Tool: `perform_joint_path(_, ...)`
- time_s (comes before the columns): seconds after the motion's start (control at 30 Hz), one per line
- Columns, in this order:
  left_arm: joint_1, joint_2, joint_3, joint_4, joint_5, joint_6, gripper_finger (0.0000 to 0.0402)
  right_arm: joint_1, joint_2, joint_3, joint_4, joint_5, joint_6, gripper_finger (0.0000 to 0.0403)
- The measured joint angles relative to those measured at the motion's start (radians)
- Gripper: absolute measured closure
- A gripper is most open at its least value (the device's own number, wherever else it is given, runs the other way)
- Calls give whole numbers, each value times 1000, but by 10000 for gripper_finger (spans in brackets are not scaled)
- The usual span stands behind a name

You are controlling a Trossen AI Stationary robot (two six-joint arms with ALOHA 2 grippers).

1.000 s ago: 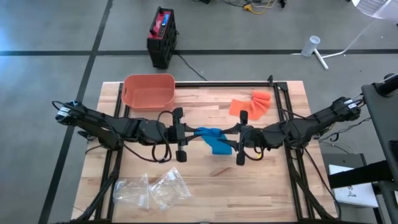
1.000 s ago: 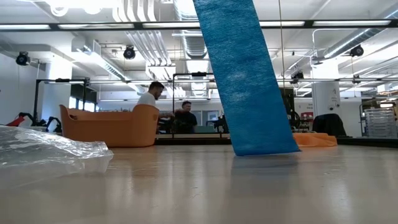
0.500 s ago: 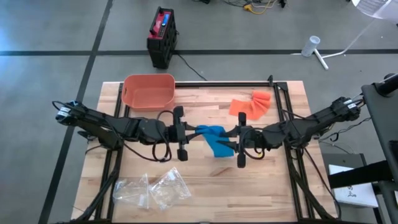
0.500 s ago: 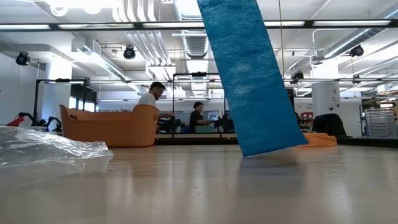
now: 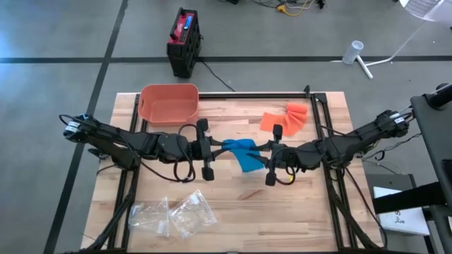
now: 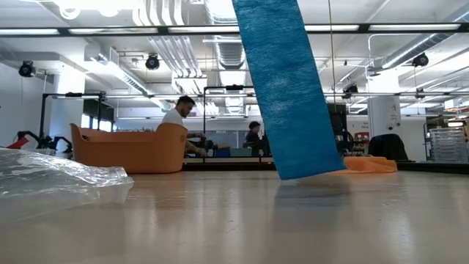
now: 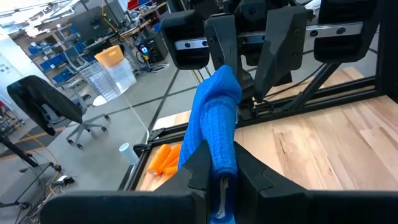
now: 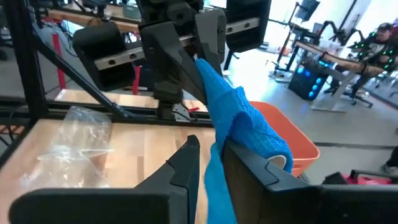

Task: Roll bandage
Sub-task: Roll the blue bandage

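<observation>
A blue bandage is held up above the middle of the table between my two grippers. It is bunched where it spans them. A flat strip of it hangs down, its lower edge just above the tabletop. My left gripper comes in level from the left and is shut on the bandage. My right gripper faces it from the right and is part open at the same bunch. My left gripper pinches the bunched bandage between its two fingers, coming in level from the table's left. The bandage runs straight on from the fingers toward the other gripper, lifted clear of the table. My right gripper has the hanging strip between its parted fingers, coming in level from the table's right. The cloth lies against one finger. From here the strip hangs slack toward the table.
An orange bin stands at the far left of the table. Orange cloths lie at the far right, and clear plastic bags near the front left. Black frame rails run along the table's sides.
The hanging blue strip has swung slightly toward the right and back. Its lower edge, which sat level at the tabletop, is now tilted and a little higher. My right gripper has rolled a little about its own line. Both hands have stayed in place.
</observation>
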Motion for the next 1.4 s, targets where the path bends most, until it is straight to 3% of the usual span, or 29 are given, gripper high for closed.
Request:
perform_joint_path(0.2,0,0,0,1,-4,0,381,-21,0,0,0,22,-34,338)
perform_joint_path(0.47,0,0,0,2,5,-5,380,-37,-1,0,0,7,-26,398)
perform_joint_path(0.7,-4,0,-1,3,38,-13,379,-42,-23,0,8,-231,116,401)
perform_joint_path(0.83,-4,0,-1,3,35,-7,383,-56,-37,0,9,-305,207,402)
perform_joint_path(1.1,-8,-1,-1,-7,53,-6,381,-99,-48,0,8,-314,246,403)
perform_joint_path(1.4,-10,-9,0,-16,52,-5,380,-108,-97,0,-5,-254,172,403)
